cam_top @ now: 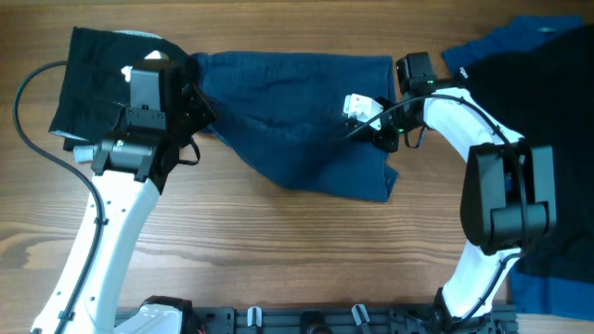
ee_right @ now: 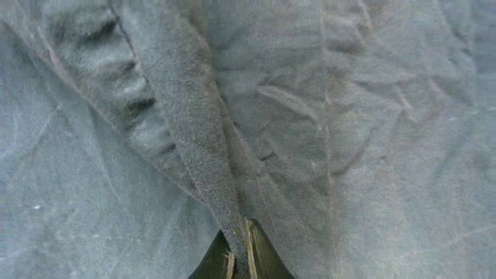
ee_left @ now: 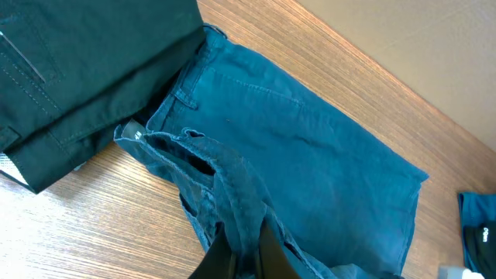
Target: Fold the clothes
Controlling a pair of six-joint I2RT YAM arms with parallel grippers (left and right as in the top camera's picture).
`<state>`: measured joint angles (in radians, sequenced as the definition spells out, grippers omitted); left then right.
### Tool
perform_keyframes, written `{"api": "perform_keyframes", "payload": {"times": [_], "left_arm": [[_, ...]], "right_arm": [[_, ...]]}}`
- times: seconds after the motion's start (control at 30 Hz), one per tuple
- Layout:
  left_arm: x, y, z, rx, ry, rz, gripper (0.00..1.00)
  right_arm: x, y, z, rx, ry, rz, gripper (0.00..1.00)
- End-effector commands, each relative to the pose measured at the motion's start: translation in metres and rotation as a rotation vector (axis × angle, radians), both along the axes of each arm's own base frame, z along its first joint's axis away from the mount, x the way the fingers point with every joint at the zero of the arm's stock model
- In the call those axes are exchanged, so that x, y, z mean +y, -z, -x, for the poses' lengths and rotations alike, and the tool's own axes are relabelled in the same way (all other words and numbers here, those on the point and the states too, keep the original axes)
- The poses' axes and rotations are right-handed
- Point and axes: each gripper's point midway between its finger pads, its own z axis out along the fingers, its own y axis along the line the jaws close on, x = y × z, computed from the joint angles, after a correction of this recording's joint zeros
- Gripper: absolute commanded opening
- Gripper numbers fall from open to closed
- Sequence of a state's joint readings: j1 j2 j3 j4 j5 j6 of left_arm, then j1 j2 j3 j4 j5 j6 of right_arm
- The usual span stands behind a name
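Note:
A navy blue garment (cam_top: 297,111) lies spread across the middle of the table. My left gripper (cam_top: 190,102) is shut on a bunched fold at its left end, the waistband end; the pinch shows in the left wrist view (ee_left: 248,240). My right gripper (cam_top: 382,130) is shut on a ridge of the same cloth (ee_right: 201,155) near its right edge, with the fingertips low in the right wrist view (ee_right: 239,252). A black folded garment (cam_top: 93,79) lies at the far left, also in the left wrist view (ee_left: 85,70). Black and brighter blue clothes (cam_top: 538,83) are piled at the right.
A white plastic part is mounted on my right gripper. Bare wooden table (cam_top: 278,250) runs along the front. A black cable (cam_top: 37,121) loops at the left. The pile at the right reaches the table's right edge.

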<state>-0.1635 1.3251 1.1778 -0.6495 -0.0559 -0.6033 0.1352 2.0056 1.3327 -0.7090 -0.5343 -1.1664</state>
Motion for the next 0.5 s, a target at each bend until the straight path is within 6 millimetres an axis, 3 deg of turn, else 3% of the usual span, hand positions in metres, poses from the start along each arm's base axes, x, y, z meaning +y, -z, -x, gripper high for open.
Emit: {"api": "perform_keyframes", "payload": {"times": [0.0,0.1,0.13,0.47], "left_arm": [[0.005,-0.013,-0.006,-0.039,-0.007,-0.028,0.04],[0.005,-0.013,-0.006,-0.038,-0.007,-0.027,0.04],[0.005,-0.013,-0.006,-0.038,-0.007,-0.027,0.04],[0.013,-0.019,-0.016,-0.082,-0.045,-0.057,0.04]], "right_arm": [[-0.002,-0.032,-0.016,0.036,0.237,-0.028,0.04],[-0.029,-0.064,-0.054,0.055,0.739,-0.019,0.04],[-0.034,-0.074,-0.059,0.032,0.79,-0.024,0.04],[-0.039,-0.153,-0.069,-0.061,0.886,-0.101,0.04]]}}
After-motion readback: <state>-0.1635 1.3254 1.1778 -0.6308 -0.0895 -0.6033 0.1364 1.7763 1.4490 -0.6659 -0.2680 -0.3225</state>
